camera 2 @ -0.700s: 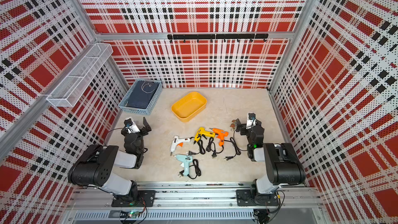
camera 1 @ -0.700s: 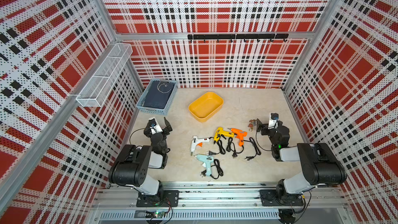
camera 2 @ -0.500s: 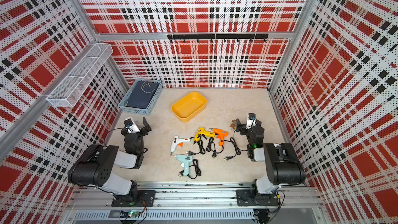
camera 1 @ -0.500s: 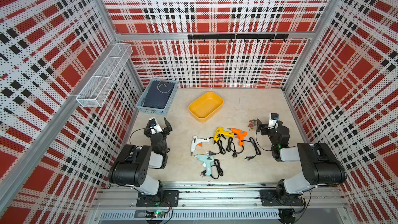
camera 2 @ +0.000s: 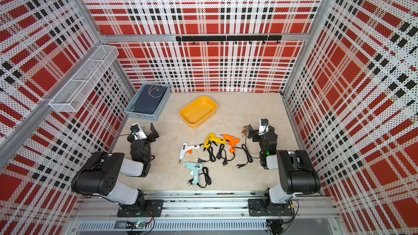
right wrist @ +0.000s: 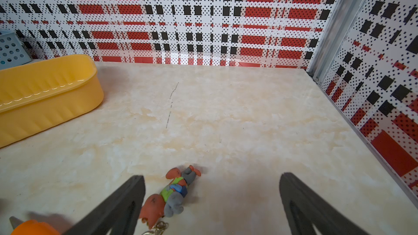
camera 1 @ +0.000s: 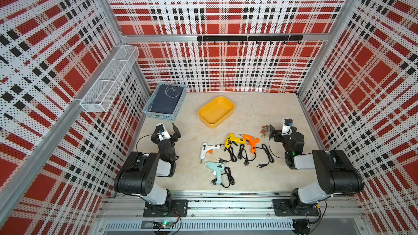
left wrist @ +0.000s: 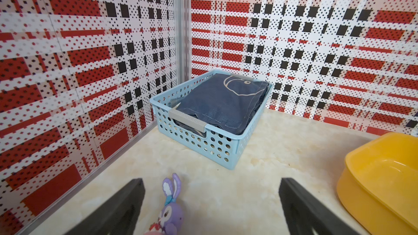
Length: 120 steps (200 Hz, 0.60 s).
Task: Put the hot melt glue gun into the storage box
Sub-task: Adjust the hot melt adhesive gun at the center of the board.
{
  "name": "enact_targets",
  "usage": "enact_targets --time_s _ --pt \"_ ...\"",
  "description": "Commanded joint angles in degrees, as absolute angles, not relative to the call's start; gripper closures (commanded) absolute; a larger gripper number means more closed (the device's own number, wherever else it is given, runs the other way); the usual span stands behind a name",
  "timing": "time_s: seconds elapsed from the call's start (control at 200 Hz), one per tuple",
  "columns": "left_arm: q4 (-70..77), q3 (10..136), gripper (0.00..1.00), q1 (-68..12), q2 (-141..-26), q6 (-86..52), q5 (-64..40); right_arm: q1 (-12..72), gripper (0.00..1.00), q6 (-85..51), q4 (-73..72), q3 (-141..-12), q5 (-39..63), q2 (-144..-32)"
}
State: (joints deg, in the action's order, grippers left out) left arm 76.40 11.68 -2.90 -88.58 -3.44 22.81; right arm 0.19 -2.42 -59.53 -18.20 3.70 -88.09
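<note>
Beige tabletop (camera 1: 260, 114) | 4 glue guns (camera 1: 208, 149) (camera 1: 234, 138) (camera 1: 252, 142) (camera 1: 217, 168) | 1 storage box (camera 1: 212, 124) | 1 blue basket (camera 1: 158, 116)

The storage box (camera 1: 216, 112) sits on the table (camera 1: 271, 109), toward the back. Left of it stands the basket (camera 1: 158, 117), with a folded cloth (camera 1: 166, 100) inside. In front of the box lie four glue guns: the nearest glue gun (camera 1: 235, 139), the right glue gun (camera 1: 251, 141), the left glue gun (camera 1: 205, 149) and the farthest glue gun (camera 1: 216, 168). A toy figure (camera 1: 264, 129) lies front-right of the box, well apart.
</note>
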Motion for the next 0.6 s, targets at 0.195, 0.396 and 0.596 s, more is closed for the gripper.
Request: enact_targets --time_s 0.195,0.396,0.596 --pt "75.46 12.65 0.01 -1.79 -88.51 -3.70 19.27 0.94 0.00 -3.38 -58.99 -18.56 -3.39 -88.33" --pt "72.19 13.97 0.01 -2.64 -87.71 -2.75 19.69 1.41 0.00 -2.59 -25.09 -37.64 -9.21 -89.15" --pt "59.07 19.45 0.01 -5.54 -81.57 -0.18 22.26 3.77 0.00 -4.34 -28.04 -35.33 -11.50 -82.71"
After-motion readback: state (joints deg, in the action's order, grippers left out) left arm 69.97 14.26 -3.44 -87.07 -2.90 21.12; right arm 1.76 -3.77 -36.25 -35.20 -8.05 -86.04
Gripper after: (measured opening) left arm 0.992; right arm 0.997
